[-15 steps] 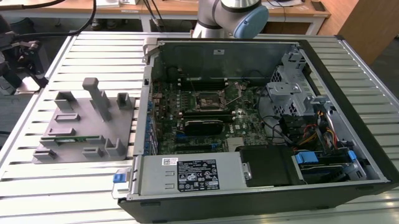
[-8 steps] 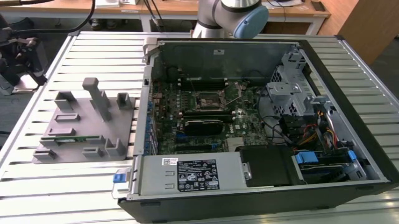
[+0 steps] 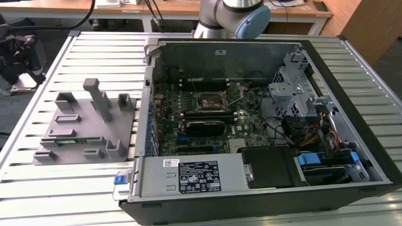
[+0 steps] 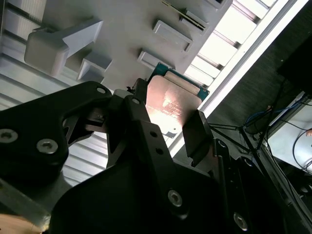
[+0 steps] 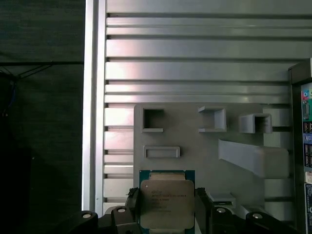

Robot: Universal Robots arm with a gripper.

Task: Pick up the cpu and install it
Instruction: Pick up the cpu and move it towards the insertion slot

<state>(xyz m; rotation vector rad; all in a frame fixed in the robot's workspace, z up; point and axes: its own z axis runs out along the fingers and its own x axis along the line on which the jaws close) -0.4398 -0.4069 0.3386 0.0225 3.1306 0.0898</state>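
The cpu (image 5: 166, 200) is a flat square chip with a silvery top and a green rim. It sits between the black fingers (image 5: 202, 207) of my gripper (image 5: 167, 208), which is shut on its two opposite edges. In the second wrist view the cpu (image 4: 173, 97) shows a shiny face, clamped by the gripper (image 4: 168, 122) well above the grey fixture plate (image 4: 126, 29). The black motherboard socket (image 3: 207, 101) with its metal frame lies inside the open computer case (image 3: 264, 117) in the exterior view.
The grey fixture plate (image 3: 82, 127) with raised blocks lies on the slatted metal table (image 3: 37, 84) at the exterior view's left of the case. A thin green memory stick (image 3: 72, 140) rests in it. The arm's base (image 3: 232, 14) stands behind the case. Cables and drive cages crowd the case's right side.
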